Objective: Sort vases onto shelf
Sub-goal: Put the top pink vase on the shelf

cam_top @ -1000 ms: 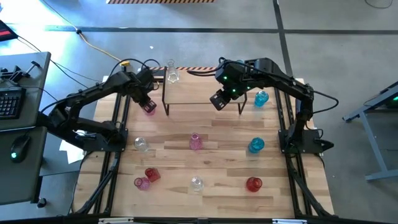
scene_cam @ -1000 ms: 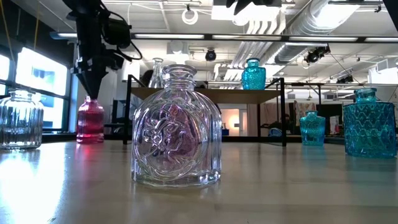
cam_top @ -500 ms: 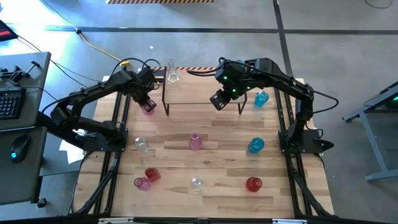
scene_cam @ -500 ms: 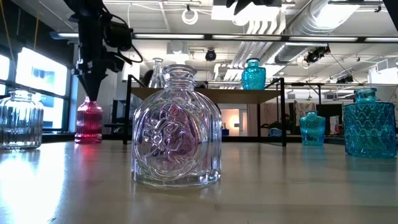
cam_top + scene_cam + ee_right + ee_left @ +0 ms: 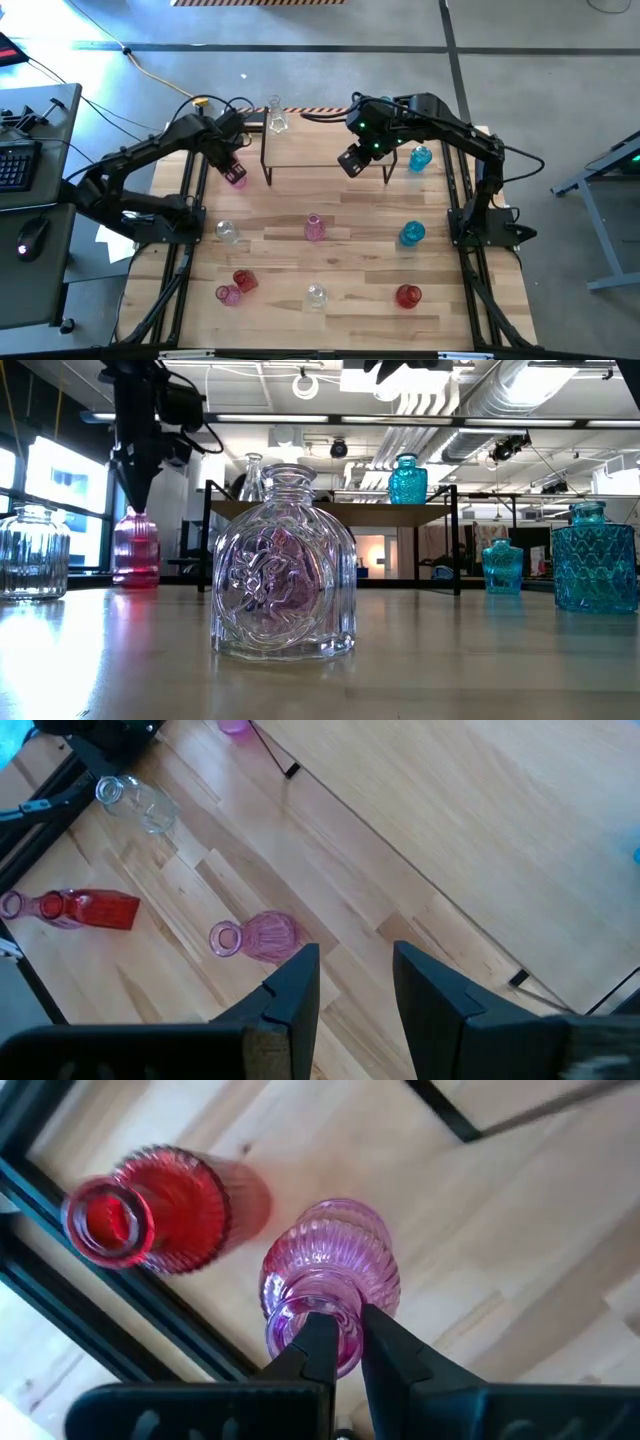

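My left gripper (image 5: 231, 166) is at the table's far left, just left of the shelf (image 5: 320, 148), shut on a pink ribbed vase (image 5: 236, 177) (image 5: 135, 548). A red ribbed vase (image 5: 150, 1208) stands close beside it, by the black frame rail. The shelf is a light board on black legs. A clear vase (image 5: 277, 120) stands on its far left corner and a blue vase (image 5: 407, 479) on its right end. My right gripper (image 5: 349, 160) (image 5: 355, 990) hovers open over the shelf's right part, touching nothing. My left gripper comes from above, fingers pointing down, and pinches the pink vase at the rim of its neck (image 5: 300, 1312), with pink glass showing in the narrow gap between the fingertips. The vase hangs upright under the fingers. Whether its base touches the table cannot be told.
Other vases are spread over the slatted table: clear (image 5: 227, 232), pink (image 5: 315, 228), blue (image 5: 412, 233), blue (image 5: 420, 157), red (image 5: 244, 280), pink (image 5: 228, 294), clear (image 5: 316, 294), red (image 5: 407, 296). The shelf's middle is bare board.
My left gripper has carried the pink vase a short way toward the table's left edge, away from the shelf. The vase has stayed upright in the shut fingers.
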Tool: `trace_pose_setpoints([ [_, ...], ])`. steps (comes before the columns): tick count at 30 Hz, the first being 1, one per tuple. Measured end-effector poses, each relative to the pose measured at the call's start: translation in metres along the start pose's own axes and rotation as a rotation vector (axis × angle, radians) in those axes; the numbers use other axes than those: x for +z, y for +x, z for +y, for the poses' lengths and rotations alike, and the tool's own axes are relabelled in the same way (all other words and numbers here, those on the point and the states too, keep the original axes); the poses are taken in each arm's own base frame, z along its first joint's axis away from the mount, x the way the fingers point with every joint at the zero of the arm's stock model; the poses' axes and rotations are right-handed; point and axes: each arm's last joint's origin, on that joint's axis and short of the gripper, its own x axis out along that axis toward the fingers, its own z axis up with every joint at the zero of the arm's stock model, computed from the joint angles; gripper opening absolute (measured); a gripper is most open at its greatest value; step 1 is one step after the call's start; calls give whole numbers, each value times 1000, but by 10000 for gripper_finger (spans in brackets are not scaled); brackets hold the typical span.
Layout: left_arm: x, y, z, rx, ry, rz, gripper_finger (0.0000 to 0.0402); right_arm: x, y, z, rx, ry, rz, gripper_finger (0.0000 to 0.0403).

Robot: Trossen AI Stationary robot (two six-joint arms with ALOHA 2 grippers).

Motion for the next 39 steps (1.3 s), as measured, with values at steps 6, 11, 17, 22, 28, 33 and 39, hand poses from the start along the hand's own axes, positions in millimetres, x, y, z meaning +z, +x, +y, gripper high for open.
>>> trace_pose_setpoints([
  [6, -6, -10, -8, -55, 7, -49, 15, 0, 0, 0, 0, -22, 0, 108],
  [11, -13, -17, -12, -60, 23, -63, 15, 0, 0, 0, 0, -38, 0, 122],
  [17, -22, -25, -15, -68, 26, -85, 15, -1, 0, 1, 0, -90, 0, 169],
  [22, -30, -33, -17, -117, 28, -125, 15, -1, 0, 2, -6, -132, -4, 218],
  [28, -40, -43, -20, -162, 25, -172, 15, 0, 0, 2, -7, -179, -16, 260],
  [33, -48, -53, -22, -224, 25, -210, 15, 6, 0, 6, 13, -289, -87, 266],
  [39, -48, -85, -24, -257, 46, -320, 15, 14, 1, 10, 11, -410, -181, 266],
])
